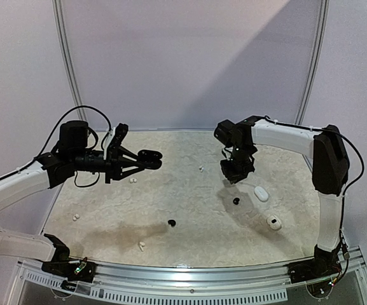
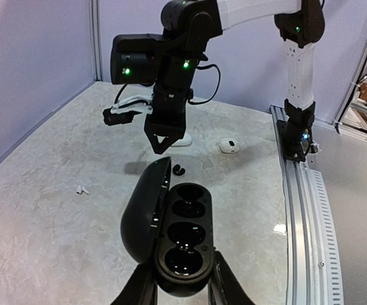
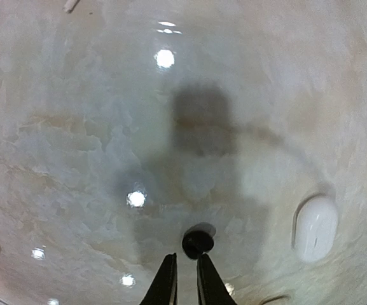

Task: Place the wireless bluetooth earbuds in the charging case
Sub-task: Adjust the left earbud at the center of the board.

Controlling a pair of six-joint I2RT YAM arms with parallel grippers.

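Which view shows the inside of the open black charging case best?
The left wrist view: the black charging case is open near the camera, its wells visible. The top external view shows only a small dark shape in the left fingers. The right wrist view misses it.

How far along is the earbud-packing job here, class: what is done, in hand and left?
Done: nothing seated; the open black oval charging case, clamped in the left gripper, shows empty wells. In hand: the right gripper, jaws almost shut and empty, hangs just short of a small black earbud. Left: that bud, the second black earbud and four tiny white earbuds.
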